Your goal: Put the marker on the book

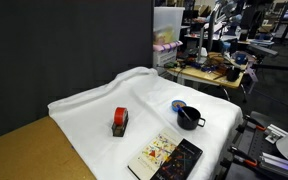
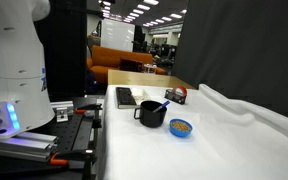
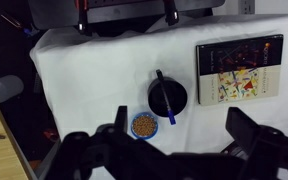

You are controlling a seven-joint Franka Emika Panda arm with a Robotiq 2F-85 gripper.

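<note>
The marker [image 3: 168,104] is a slim blue stick that rests in the black mug [image 3: 167,97], with its tip sticking out over the rim. It also shows in an exterior view [image 2: 165,103]. The book [image 3: 239,70] lies flat on the white cloth to one side of the mug, cream cover with coloured pictures and a black part alongside. It shows in both exterior views [image 1: 164,155] [image 2: 134,96]. My gripper [image 3: 184,135] is open and empty, high above the cloth, with the mug just beyond its fingertips in the wrist view. It shows in one exterior view.
A small blue bowl [image 3: 143,125] with brown contents stands beside the mug. A red-and-black tape dispenser [image 1: 120,121] stands apart on the white cloth [image 1: 94,105]. The cloth's edges drop off the table. The robot base [image 2: 14,60] is at the book's end.
</note>
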